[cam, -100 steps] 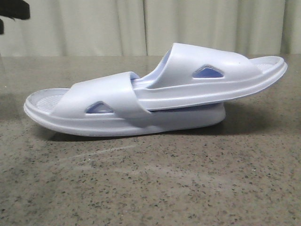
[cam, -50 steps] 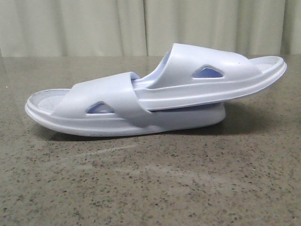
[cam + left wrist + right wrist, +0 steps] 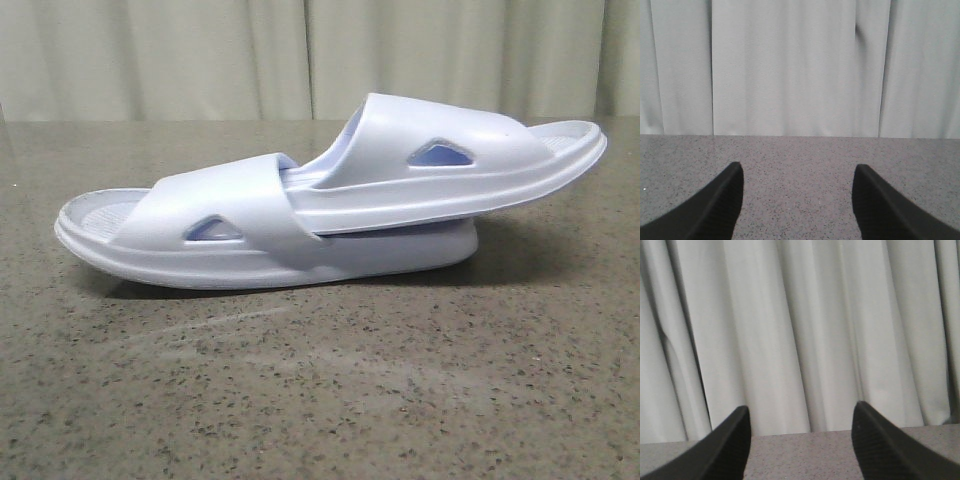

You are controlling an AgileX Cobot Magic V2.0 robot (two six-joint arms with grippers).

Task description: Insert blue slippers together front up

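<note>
The blue slippers (image 3: 330, 200) are lying nested on the speckled bench (image 3: 320, 390), one wedged under the other's strap and tilting upward. My left jaws (image 3: 797, 200) and right jaws (image 3: 800, 440) are hanging released, gripping nothing (both facing the pale curtain (image 3: 800, 330)), well apart from the pair.

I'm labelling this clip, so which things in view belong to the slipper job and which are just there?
Job:
- lower slipper, flat on the table
- upper slipper, its end tucked under the lower one's strap
- left gripper, open
- right gripper, open

Just there:
- speckled table
- pale curtain
</note>
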